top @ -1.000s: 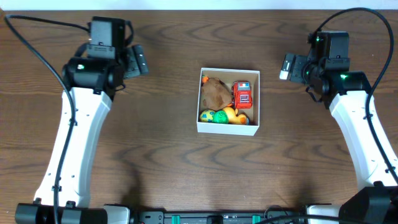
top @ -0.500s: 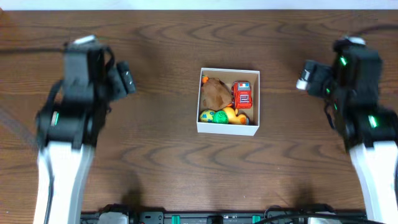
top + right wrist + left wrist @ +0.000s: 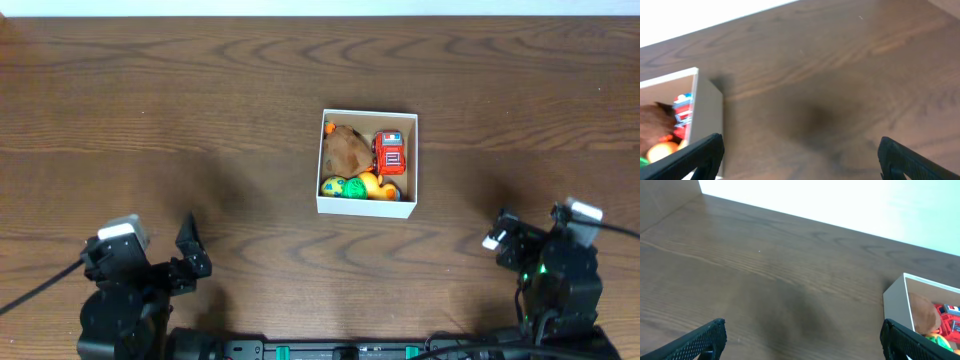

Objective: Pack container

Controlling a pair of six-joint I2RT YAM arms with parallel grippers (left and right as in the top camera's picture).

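Toys (image 3: 390, 156) fill the square, low-walled cardboard container (image 3: 366, 208); left end effector (image 3: 802, 332) and right end effector (image 3: 800, 145) gape released.

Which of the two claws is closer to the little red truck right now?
Right. The right gripper is near the front table edge, to the right of the red truck in the box. The left gripper is farther off, front left.

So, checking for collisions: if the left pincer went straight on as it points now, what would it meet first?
Probably only bare table; the container sits right of where the left pincer points. Depth unclear.
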